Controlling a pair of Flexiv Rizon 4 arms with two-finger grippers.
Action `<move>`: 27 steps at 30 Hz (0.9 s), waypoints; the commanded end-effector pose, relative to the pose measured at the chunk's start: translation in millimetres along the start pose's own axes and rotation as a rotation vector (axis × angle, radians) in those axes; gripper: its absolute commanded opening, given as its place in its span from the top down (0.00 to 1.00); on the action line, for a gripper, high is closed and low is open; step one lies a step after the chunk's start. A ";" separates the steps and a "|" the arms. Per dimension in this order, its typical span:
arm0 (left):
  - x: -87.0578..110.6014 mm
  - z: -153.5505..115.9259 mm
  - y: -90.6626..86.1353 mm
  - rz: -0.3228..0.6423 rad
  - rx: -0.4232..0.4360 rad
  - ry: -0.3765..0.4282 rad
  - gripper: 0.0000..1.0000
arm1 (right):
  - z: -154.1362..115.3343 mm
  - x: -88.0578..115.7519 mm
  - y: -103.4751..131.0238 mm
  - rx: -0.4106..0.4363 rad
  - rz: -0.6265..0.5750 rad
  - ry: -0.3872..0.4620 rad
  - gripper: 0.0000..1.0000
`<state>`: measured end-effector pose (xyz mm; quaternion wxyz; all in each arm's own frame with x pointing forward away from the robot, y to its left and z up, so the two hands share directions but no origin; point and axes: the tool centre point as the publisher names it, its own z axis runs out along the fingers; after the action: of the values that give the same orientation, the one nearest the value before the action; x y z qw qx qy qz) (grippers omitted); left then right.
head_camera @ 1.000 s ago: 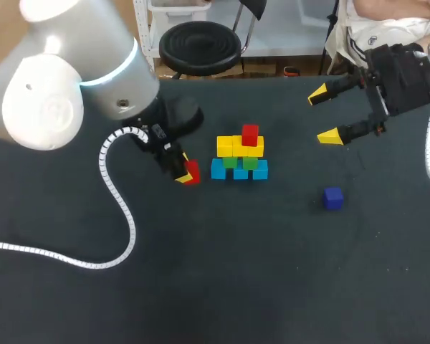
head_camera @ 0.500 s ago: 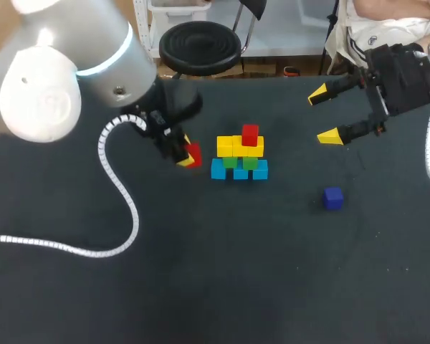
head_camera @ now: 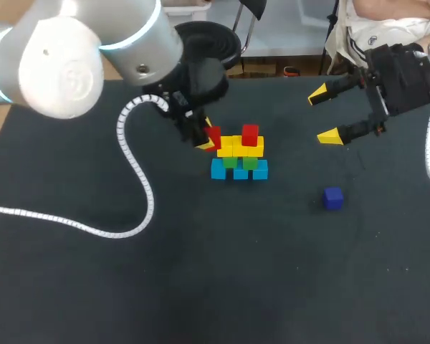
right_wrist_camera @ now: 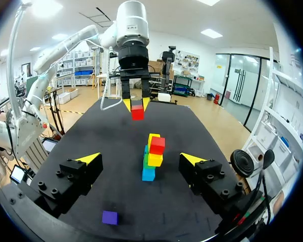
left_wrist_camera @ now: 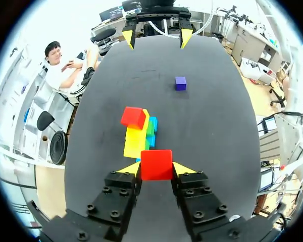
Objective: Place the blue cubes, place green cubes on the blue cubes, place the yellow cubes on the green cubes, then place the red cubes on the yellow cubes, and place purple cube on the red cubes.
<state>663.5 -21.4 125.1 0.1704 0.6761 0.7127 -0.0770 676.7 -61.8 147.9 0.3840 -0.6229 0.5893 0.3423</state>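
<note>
Left end effector (head_camera: 208, 138) is clamping a small red cube (left_wrist_camera: 156, 164), hanging by the left side of the blue-green-yellow cube stack (head_camera: 239, 159) on the dark counter (head_camera: 201, 272). Another red cube (head_camera: 250, 134) is sitting on top. The small purple cube (head_camera: 333, 198) is lying off right, with the right end effector (head_camera: 324, 115) hovering wide open.

three blue cubes (head_camera: 218, 170), two green (head_camera: 230, 163), two red (head_camera: 250, 134), one purple (head_camera: 333, 198), yellow (head_camera: 225, 147) unclear

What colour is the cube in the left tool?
A red cube, clearest in the left wrist view.
</note>
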 end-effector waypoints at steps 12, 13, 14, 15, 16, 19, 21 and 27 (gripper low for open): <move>-24.1 23.4 9.2 0.012 0.034 0.067 1.00 | 0.2 0.4 -0.2 0.000 -0.001 -0.001 0.00; -23.7 24.6 9.4 0.007 0.037 0.068 1.00 | 0.2 0.4 -0.2 0.000 -0.001 -0.001 0.00; -23.6 25.5 9.6 0.006 0.038 0.067 1.00 | 0.2 0.4 -0.2 0.000 -0.001 -0.001 0.00; -23.9 26.8 9.5 0.004 0.039 0.068 1.00 | 0.2 0.4 -0.2 0.000 -0.001 -0.001 0.00; -24.2 27.8 9.4 0.003 0.041 0.069 1.00 | 0.2 0.4 -0.2 0.000 -0.001 -0.001 0.00; -25.3 30.7 9.3 0.001 0.045 0.072 1.00 | 0.2 0.4 -0.2 0.000 -0.001 -0.001 0.00; -25.5 32.1 10.0 -0.001 0.047 0.073 1.00 | 0.2 0.4 -0.2 0.000 -0.001 -0.001 0.00; -26.9 33.6 12.9 -0.005 0.050 0.067 1.00 | 0.2 0.4 -0.2 0.000 -0.001 -0.001 0.00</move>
<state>677.9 -55.3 104.7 0.1329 0.6798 0.7177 -0.0716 676.7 -61.8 147.9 0.3840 -0.6229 0.5893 0.3423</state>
